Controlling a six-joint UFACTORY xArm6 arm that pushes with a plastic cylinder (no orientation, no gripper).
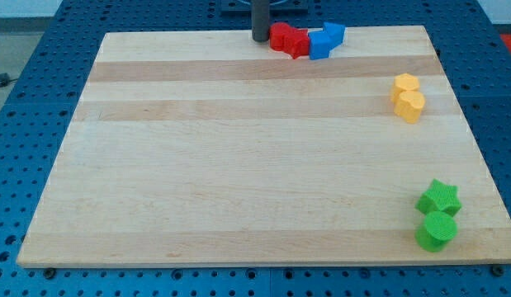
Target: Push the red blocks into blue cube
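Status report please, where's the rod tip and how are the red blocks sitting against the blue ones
My tip at the view's top, just left of the red blocks. Reds touching blue cube. Second blue block behind it. Nothing in the way.

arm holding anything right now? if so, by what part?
Nothing is held; the rod only pushes. My tip sits at the view's left side of the red blocks, seemingly touching them; they press against the blue cube at the board's top edge.

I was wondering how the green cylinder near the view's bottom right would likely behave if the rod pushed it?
The green cylinder stands on its flat end, so it would probably slide rather than roll. It looks like small rigid plastic, likely light. It appears to touch the green star block, so pushing toward the view's top might move both. It sits near the board's edge and could slide off.
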